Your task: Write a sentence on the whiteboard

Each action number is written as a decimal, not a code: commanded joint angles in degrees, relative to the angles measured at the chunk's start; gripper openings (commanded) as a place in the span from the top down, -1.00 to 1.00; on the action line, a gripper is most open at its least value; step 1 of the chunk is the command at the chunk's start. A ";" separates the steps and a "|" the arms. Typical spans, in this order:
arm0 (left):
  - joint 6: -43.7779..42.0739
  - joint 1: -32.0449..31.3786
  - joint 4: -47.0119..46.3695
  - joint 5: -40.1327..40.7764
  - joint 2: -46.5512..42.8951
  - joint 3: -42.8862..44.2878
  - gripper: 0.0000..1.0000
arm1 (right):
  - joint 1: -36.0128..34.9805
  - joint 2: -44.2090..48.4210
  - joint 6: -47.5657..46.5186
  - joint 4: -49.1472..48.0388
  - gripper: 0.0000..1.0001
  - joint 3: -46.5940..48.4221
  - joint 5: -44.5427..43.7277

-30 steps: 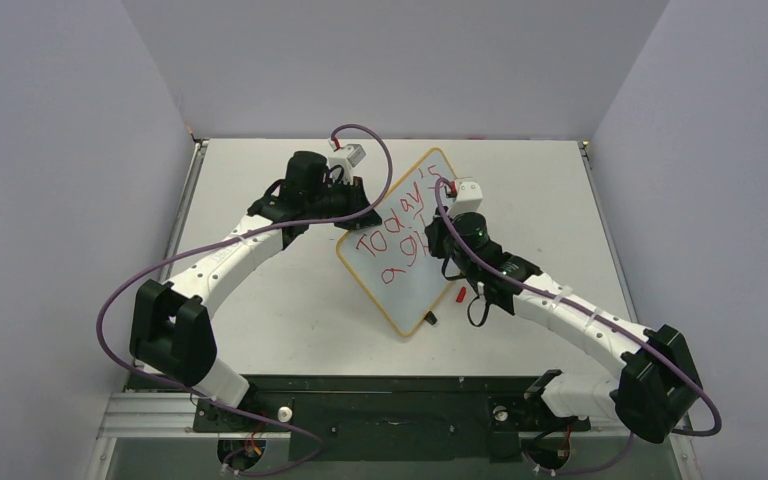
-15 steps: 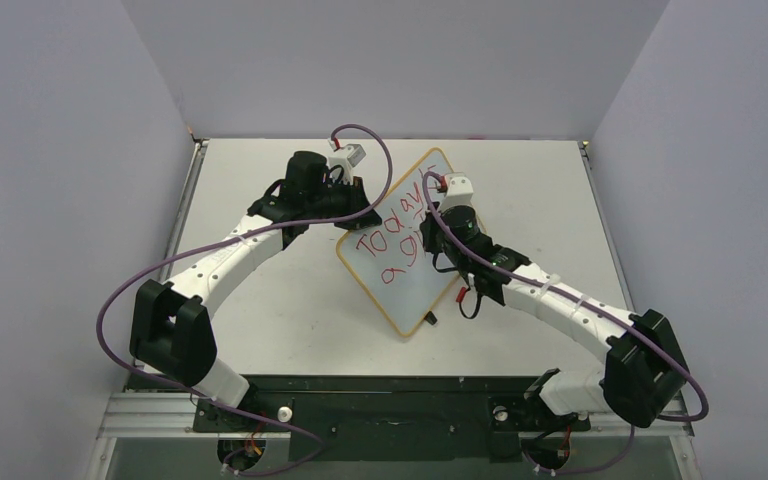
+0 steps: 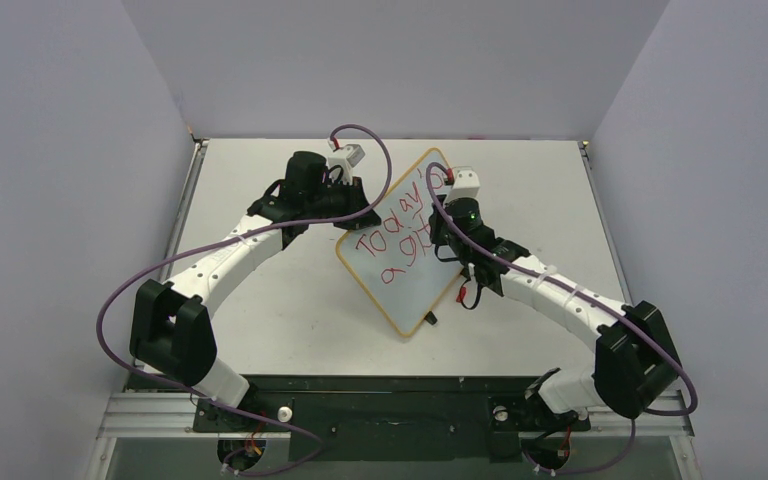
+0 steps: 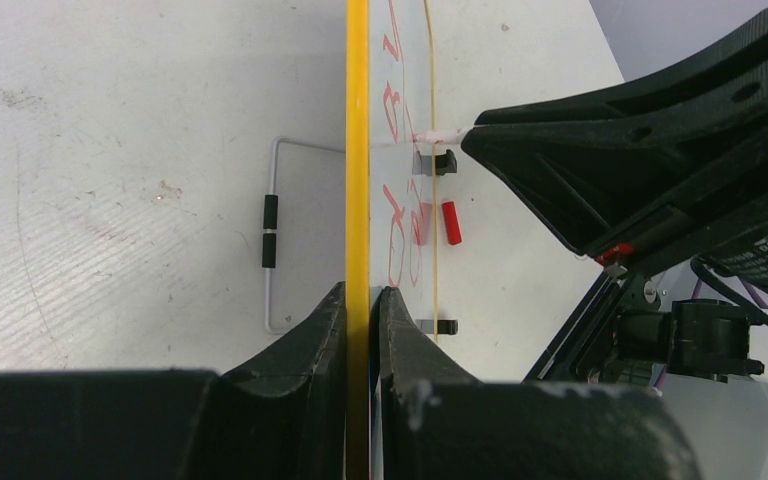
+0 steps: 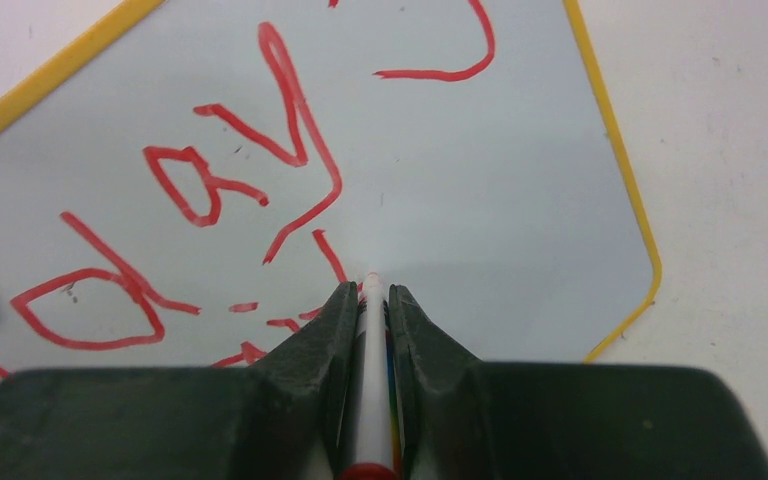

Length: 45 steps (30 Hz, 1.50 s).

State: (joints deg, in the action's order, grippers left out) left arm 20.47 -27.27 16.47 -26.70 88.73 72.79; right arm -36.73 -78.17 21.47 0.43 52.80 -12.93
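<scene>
Whiteboard (image 3: pixel 412 288) edge pinched in left pincer (image 4: pixel 363 292), right pincer (image 5: pixel 370 292) over sentence (image 5: pixel 240 190), clamping marker (image 5: pixel 372 350)

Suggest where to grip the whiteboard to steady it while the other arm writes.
The whiteboard by its frame edge, edge-on from the left arm's side, one finger on each face. It is a thin flat panel with the sentence across its front, so only the rim is free; the left gripper clamps it so.

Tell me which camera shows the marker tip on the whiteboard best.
Right wrist: the marker runs between its fingers, tip at the red letters on the whiteboard. Top external hides it under the right arm; left wrist sees the board edge-on.
</scene>
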 commanded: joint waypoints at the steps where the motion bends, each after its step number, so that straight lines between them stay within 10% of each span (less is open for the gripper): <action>1: -5.00 0.20 -2.15 3.38 -1.30 0.07 1.00 | 1.31 -1.89 -0.23 -2.51 1.00 3.29 0.32; 45: -4.83 0.20 -2.49 3.07 -1.38 -0.27 1.00 | 5.19 -0.58 -0.24 -3.32 1.00 2.27 2.63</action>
State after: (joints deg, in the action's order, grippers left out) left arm 20.53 -27.29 16.10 -26.87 88.73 72.66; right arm -31.94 -78.11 21.23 0.10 54.74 -11.42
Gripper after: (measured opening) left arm 0.077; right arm 0.099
